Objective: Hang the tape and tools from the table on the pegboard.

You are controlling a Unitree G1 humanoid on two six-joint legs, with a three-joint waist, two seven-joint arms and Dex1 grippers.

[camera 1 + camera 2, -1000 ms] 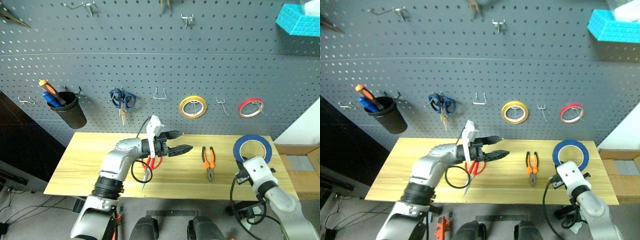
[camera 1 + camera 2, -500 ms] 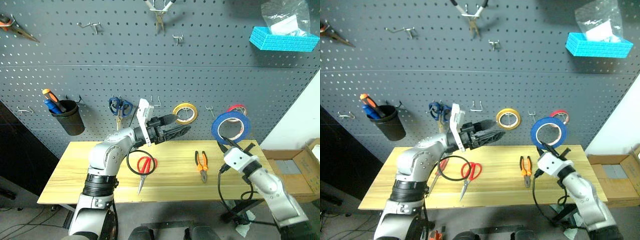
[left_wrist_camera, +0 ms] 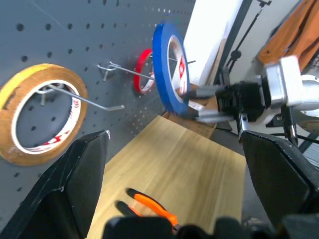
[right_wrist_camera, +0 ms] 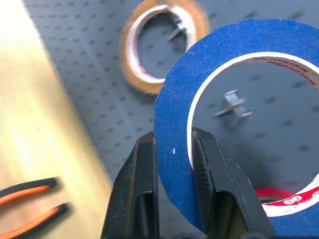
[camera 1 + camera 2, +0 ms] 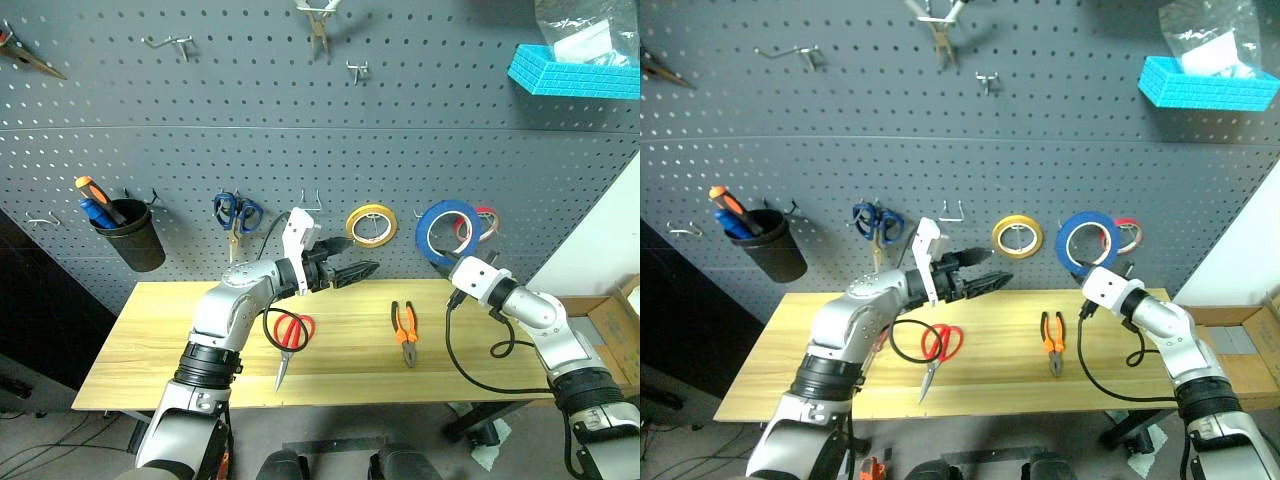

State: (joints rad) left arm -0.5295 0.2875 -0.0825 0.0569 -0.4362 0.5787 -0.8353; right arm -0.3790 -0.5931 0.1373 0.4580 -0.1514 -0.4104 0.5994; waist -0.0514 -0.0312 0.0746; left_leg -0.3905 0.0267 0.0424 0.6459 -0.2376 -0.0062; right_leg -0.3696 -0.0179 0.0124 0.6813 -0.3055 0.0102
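Right end effector (image 4: 172, 164) pinches the blue tape roll (image 5: 442, 229) by its rim, so the centre hole stays free for a peg. Roll is upright, face-on to the pegboard (image 5: 300, 130), its hole lined up with the empty hook (image 3: 110, 68) between the yellow roll (image 5: 371, 224) and red roll (image 5: 485, 222). Not yet hung, by my read. Left end effector (image 5: 358, 270) is spread wide, empty, hovering above the counter (image 5: 150, 340). Red-handled scissors (image 5: 288, 335) and orange pliers (image 5: 404, 331) lie on the counter.
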